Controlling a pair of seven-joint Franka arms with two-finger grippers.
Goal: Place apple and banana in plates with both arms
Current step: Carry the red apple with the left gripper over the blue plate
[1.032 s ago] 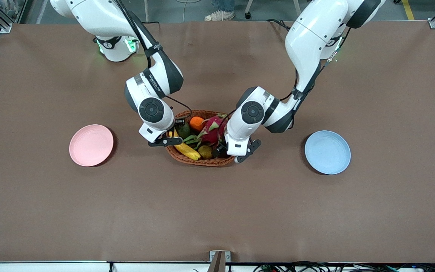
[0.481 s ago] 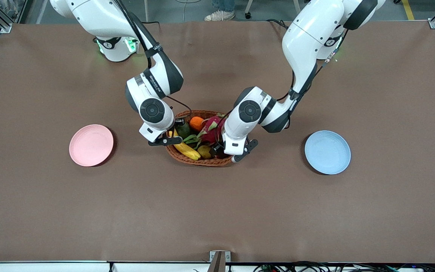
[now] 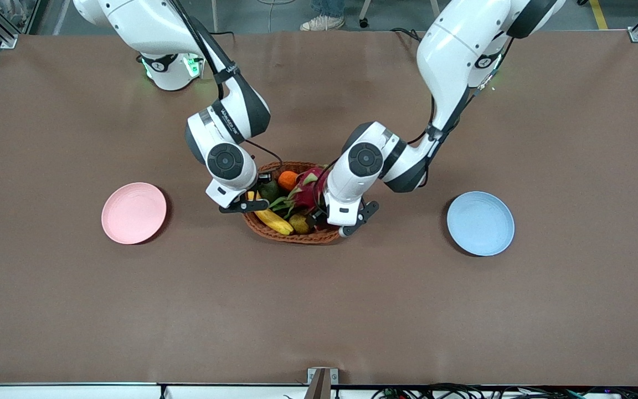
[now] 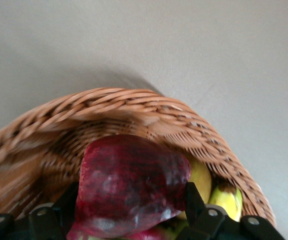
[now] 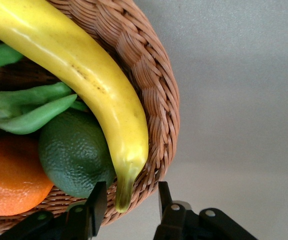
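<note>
The dark red apple lies in the wicker basket, and my left gripper is shut on it, with a finger pressed against each side. In the front view the left gripper covers the apple at the basket's left-arm end. The yellow banana lies along the basket's right-arm end. My right gripper is open, its fingers either side of the banana's dark tip and the rim, touching neither. The pink plate and the blue plate are bare.
The basket also holds a pink dragon fruit, an orange, a green fruit and a brownish fruit. The pink plate lies toward the right arm's end of the table, the blue plate toward the left arm's end.
My left arm has barely moved, its gripper still over the apple. My right arm has barely shifted over the banana's end.
</note>
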